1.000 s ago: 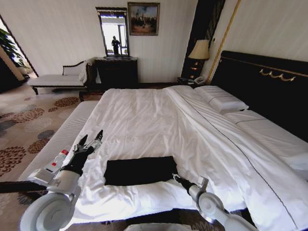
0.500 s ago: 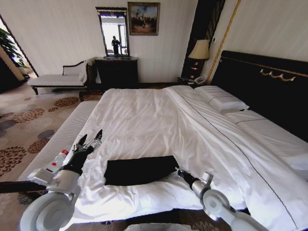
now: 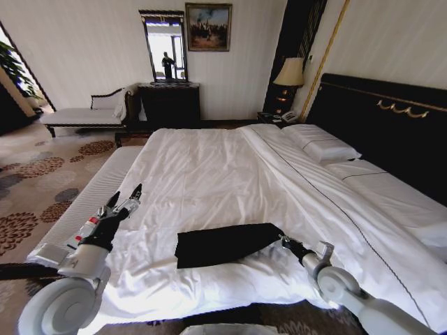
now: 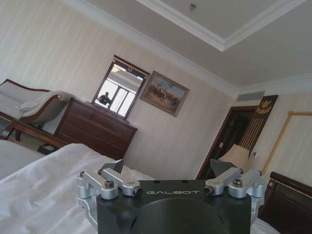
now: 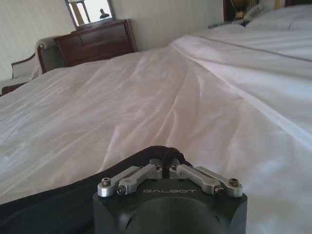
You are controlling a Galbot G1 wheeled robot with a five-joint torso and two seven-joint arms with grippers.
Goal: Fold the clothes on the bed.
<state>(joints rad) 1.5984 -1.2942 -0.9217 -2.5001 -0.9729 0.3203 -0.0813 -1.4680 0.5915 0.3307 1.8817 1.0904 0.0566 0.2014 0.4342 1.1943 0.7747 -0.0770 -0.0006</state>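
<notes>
white sheets cover the bed (image 3: 209, 167), and near its front side edge the right gripper (image 3: 283, 241) pinches the folded black t-shirt (image 3: 223, 244) by its edge (likely for dragging), left gripper (image 3: 124, 201) hovering spread wide beside.

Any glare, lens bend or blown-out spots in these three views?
Head view: wide-angle bend, walls and headboard lean; mirror reflects a bright window. Left wrist view: the same mirror reflection washes out, the open left gripper dark beneath it. Right wrist view: white sheet bright, T-shirt near-featureless black in the right gripper.
</notes>
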